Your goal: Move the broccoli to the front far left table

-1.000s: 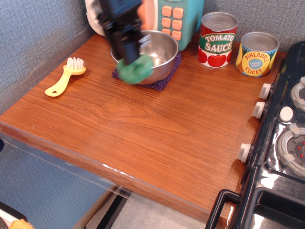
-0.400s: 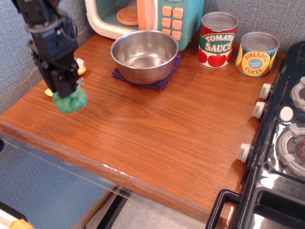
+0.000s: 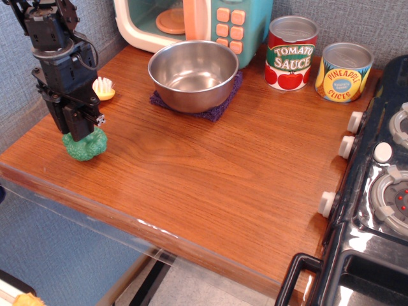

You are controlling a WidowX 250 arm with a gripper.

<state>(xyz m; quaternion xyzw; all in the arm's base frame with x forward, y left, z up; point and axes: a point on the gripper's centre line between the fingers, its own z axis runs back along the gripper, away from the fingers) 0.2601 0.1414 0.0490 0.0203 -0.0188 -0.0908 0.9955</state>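
The green broccoli [image 3: 86,146] sits on the reddish-brown wood table [image 3: 191,166] near its front left corner. My black gripper [image 3: 79,129] stands straight above it, its fingers closed on the broccoli's top. The arm hides the broccoli's stalk and part of the yellow brush behind it.
A yellow brush [image 3: 103,89] lies behind the arm at the left. A steel bowl [image 3: 193,74] on a purple mat, a toy microwave [image 3: 191,22], a tomato sauce can [image 3: 291,53] and a pineapple can [image 3: 344,71] stand at the back. A black toy stove [image 3: 376,191] is at the right.
The gripper carried the broccoli from beside the bowl to the left, then lowered it onto the table near the front left corner.
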